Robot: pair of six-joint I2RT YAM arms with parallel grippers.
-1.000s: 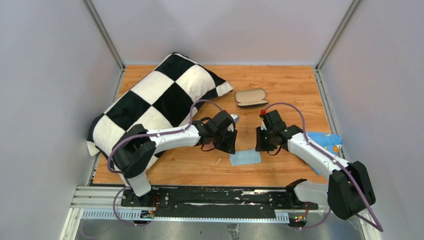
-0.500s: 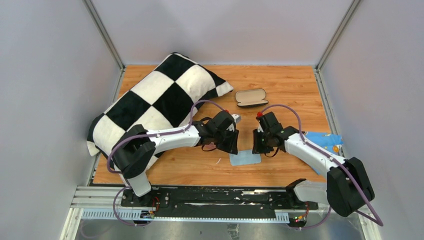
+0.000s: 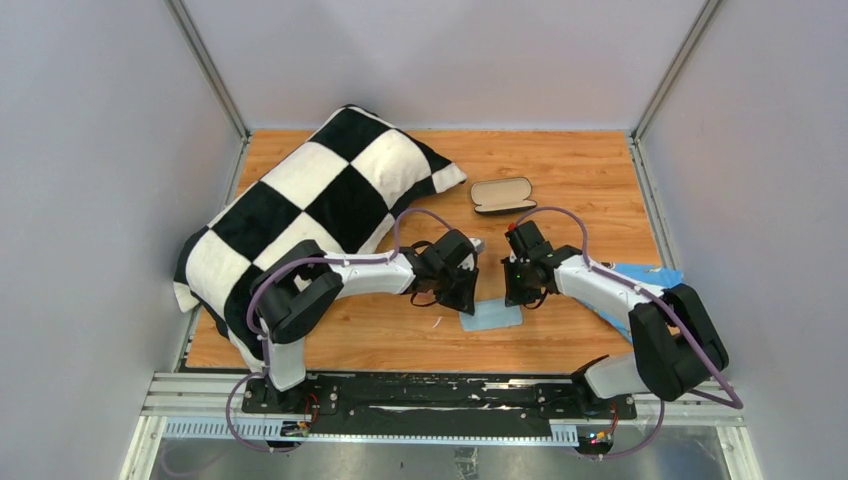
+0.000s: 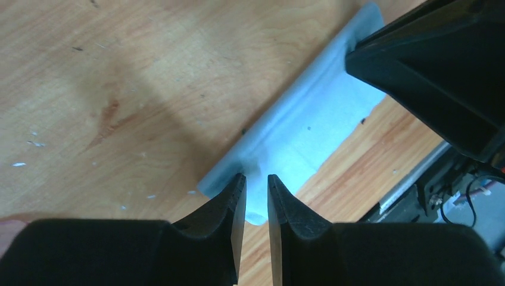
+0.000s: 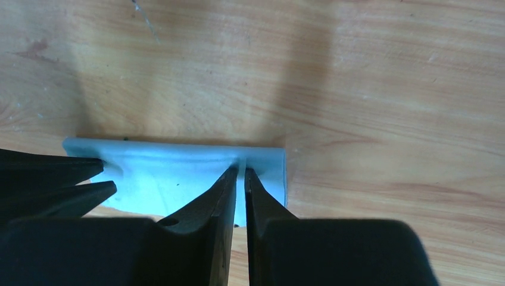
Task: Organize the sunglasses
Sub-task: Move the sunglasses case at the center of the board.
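Top view: compared with 0.5 s ago, the left arm (image 3: 330,275) and right arm (image 3: 610,290) have their elbows drawn inward. The cloth (image 3: 492,318), case (image 3: 502,195) and pillow (image 3: 310,200) are unmoved on the worktop (image 3: 570,170). Left jaws sit at the cloth's 10 o'clock corner, right jaws at its 1 o'clock corner. Sunglasses cannot be made out, so their position relative to the jaws is unknown.

Left wrist: left jaws nearly together, pinching the cloth (image 4: 315,125) edge, which puckers at the tips.

Right wrist: right jaws clenched on a raised fold of cloth (image 5: 172,173); left jaws at 9 o'clock. Sunglasses not discernible.
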